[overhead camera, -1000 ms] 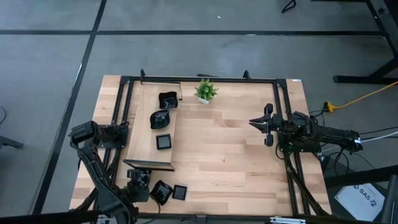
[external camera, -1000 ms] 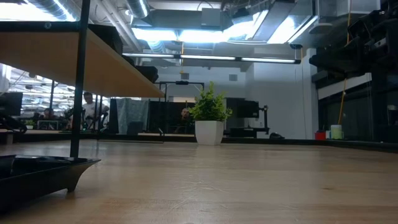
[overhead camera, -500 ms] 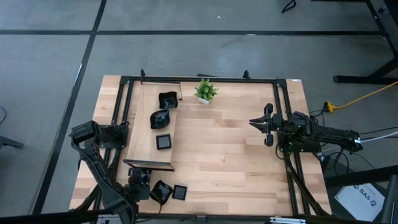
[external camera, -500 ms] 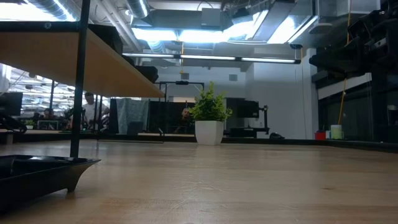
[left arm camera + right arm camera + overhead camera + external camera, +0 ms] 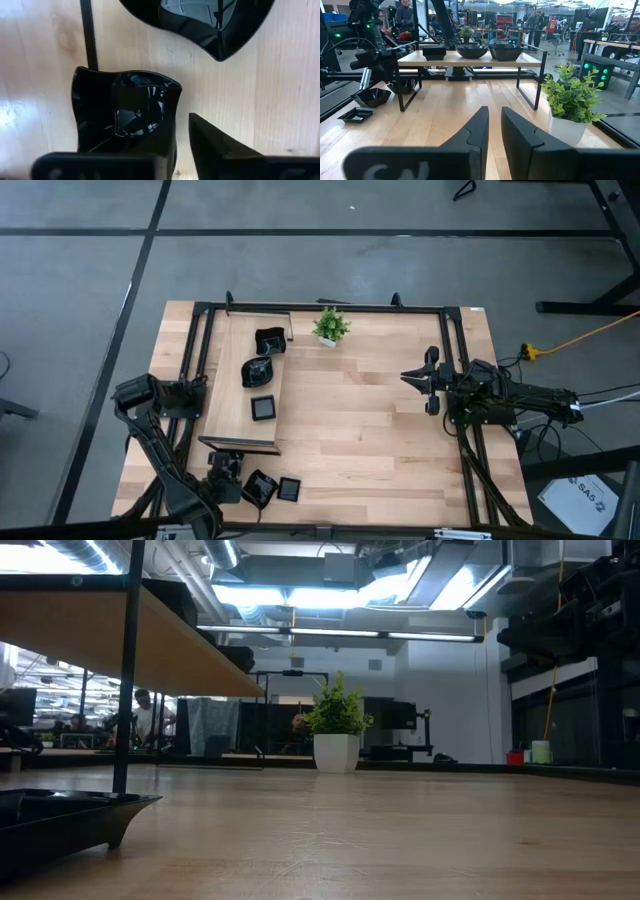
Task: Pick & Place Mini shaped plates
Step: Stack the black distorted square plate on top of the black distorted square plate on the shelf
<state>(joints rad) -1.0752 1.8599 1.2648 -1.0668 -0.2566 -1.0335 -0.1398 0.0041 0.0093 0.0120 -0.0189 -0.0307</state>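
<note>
Left end effector (image 5: 177, 150) straddles wavy black plate's (image 5: 125, 112) rim.

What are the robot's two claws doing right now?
Left end effector: right at a wavy black dish; cannot tell whether it grips it.
Right end effector: slightly open, holding nothing.

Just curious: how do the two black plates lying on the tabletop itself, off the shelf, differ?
The wavy-rimmed plate is larger and deep, like a bowl; the square plate is smaller and flat. Both are glossy black, lying on the wooden table.
</note>
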